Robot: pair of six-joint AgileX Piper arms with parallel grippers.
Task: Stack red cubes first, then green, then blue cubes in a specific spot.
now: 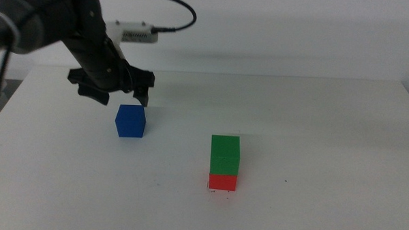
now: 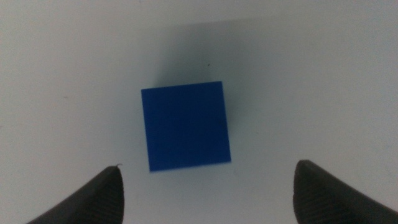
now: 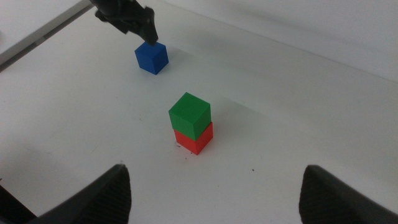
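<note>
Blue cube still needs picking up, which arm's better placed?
Left. The left gripper hovers open directly over the blue cube. The right gripper hangs back, nearer the green cube on the red cube.

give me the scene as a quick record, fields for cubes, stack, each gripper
stack: green cube sits on red cube, on the white table
blue cube: alone on the table, apart from the stack, not gripped
left gripper: open, above the blue cube, jaws wider than the cube
right gripper: open, back from the stack, holding nothing
left to do: blue cube onto green
</note>
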